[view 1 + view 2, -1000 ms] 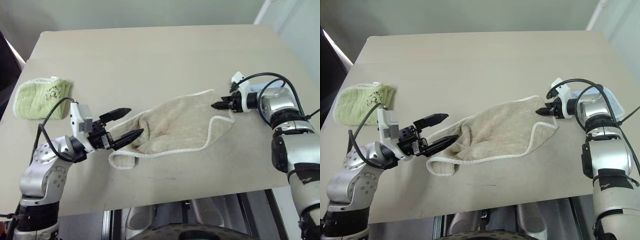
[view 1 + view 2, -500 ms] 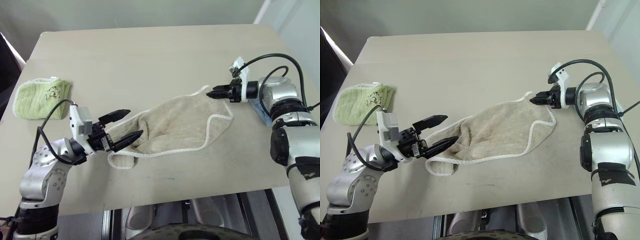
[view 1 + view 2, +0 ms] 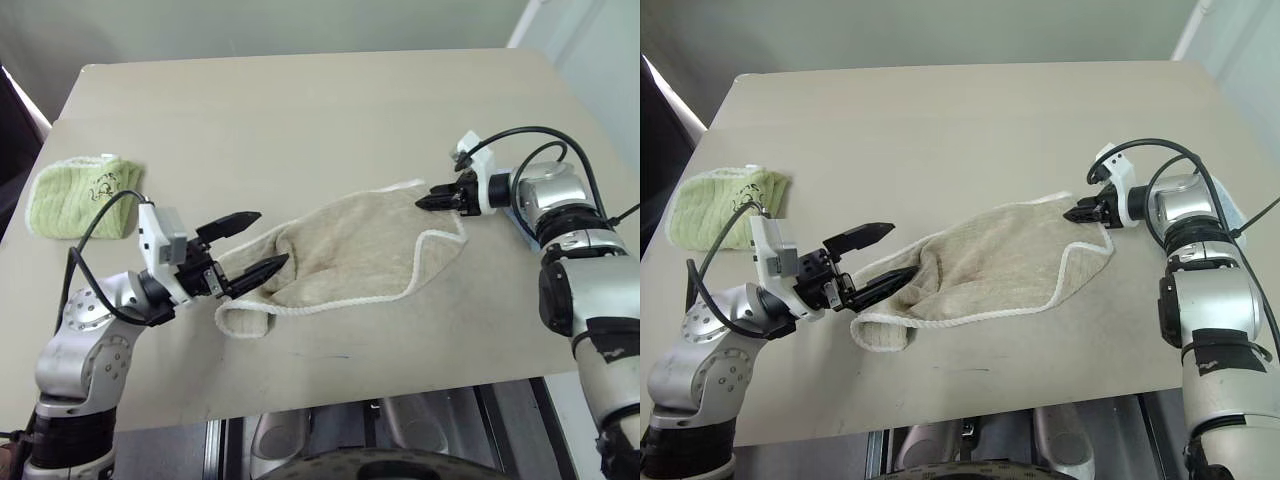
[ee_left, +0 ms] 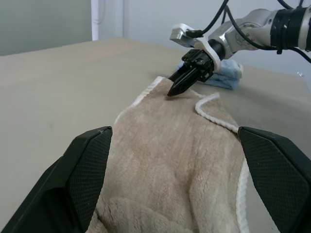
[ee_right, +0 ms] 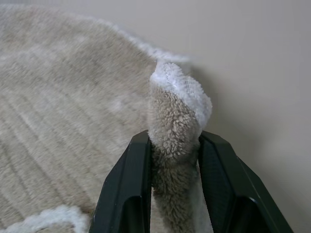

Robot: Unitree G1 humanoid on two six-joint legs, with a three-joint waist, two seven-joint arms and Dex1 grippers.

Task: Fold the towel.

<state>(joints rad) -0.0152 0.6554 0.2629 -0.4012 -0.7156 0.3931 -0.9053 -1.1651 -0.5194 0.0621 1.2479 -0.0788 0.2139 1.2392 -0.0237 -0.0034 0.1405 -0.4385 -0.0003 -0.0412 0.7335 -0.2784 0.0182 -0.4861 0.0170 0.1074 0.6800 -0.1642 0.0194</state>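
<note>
Right wrist view shows your right gripper (image 5: 172, 145) clamped on a corner of the towel (image 3: 350, 250), which lies rumpled mid-table. Your left gripper (image 3: 248, 245) hovers, jaws apart, at the opposite end. Next, probably grip there, then fold.

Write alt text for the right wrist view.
The right gripper is shut on a bunched corner of the beige towel, its white corded edging poking up between the two black fingers. The rest lies flat on the tan table.

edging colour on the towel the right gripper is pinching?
White cord edging on the beige towel; clearest in the right wrist view.
</note>
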